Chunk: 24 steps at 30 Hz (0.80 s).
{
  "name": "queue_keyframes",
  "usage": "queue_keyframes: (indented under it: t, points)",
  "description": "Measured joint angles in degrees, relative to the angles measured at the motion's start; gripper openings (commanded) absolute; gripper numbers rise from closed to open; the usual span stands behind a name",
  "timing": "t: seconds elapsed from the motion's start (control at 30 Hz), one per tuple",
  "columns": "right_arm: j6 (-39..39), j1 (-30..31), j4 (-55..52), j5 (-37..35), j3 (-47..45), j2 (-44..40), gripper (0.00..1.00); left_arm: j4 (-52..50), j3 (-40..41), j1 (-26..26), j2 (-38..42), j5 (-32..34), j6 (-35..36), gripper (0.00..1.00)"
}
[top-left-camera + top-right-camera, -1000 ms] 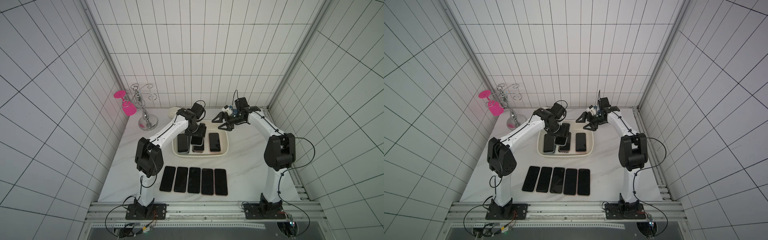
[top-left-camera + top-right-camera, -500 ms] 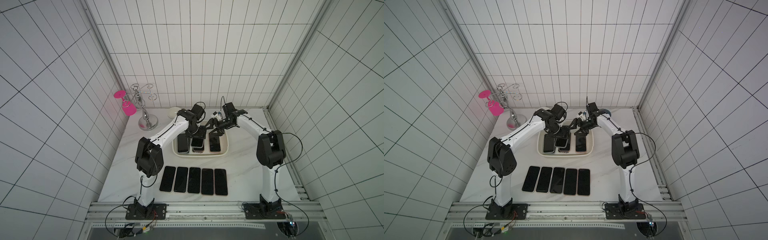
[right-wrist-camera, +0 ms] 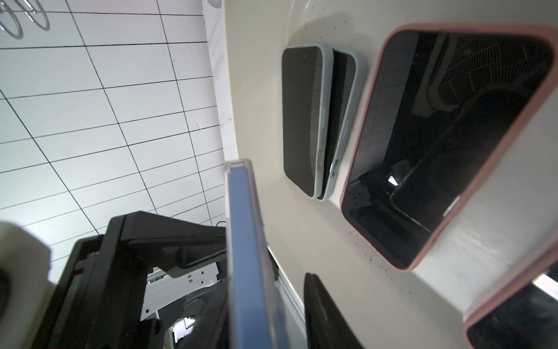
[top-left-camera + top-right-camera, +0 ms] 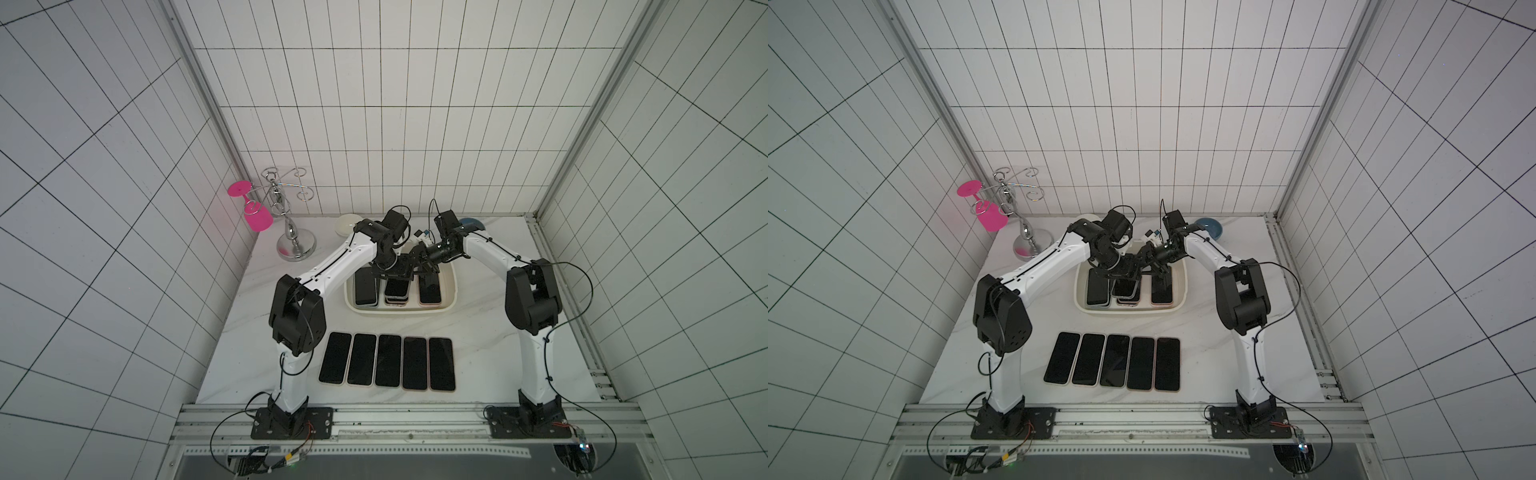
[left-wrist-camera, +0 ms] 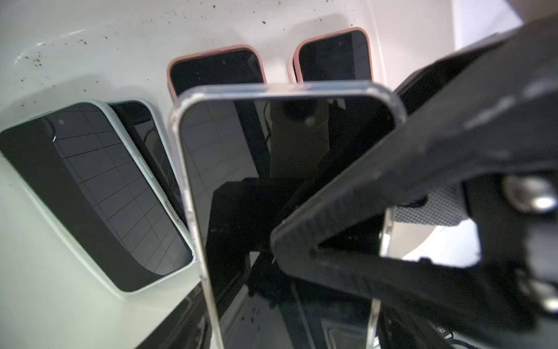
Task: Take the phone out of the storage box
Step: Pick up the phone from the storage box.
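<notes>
Over the far half of the storage box point(image 4: 454, 297), the left gripper point(image 4: 395, 272) clamps a tilted clear-cased phone point(image 5: 256, 181). The right gripper point(image 4: 422, 266) straddles it, and I cannot tell whether it is pinching. Releasing early would drop it onto the other phones point(image 4: 429, 289).

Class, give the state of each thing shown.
storage box, holding several phones.
clear-cased phone, raised over the box.
left gripper, shut on that phone.
right gripper, astride it, contact unclear.
five phones, flat in a row outside.
pink glass, hanging from rack.
</notes>
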State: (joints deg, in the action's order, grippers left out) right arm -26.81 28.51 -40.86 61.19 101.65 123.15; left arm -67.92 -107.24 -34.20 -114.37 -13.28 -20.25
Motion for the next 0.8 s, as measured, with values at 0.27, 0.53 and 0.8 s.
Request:
queue_keyframes:
  t: [0.27,0.53,0.8]
  points:
    - [0.48,-1.25,1.95,1.70,-5.62,-4.94,0.05,0.09,0.02,0.52,1.18,-3.69,0.22,0.97]
    - [11.61,-6.95,-18.32,-17.18,-14.32,-23.63,0.01,6.71,2.51,10.29,14.08,-11.06,-3.48,0.98]
    - [13.75,-7.48,-34.45,-36.76,-29.90,-37.64,0.00,13.16,12.09,11.37,22.16,-14.21,-5.42,0.98]
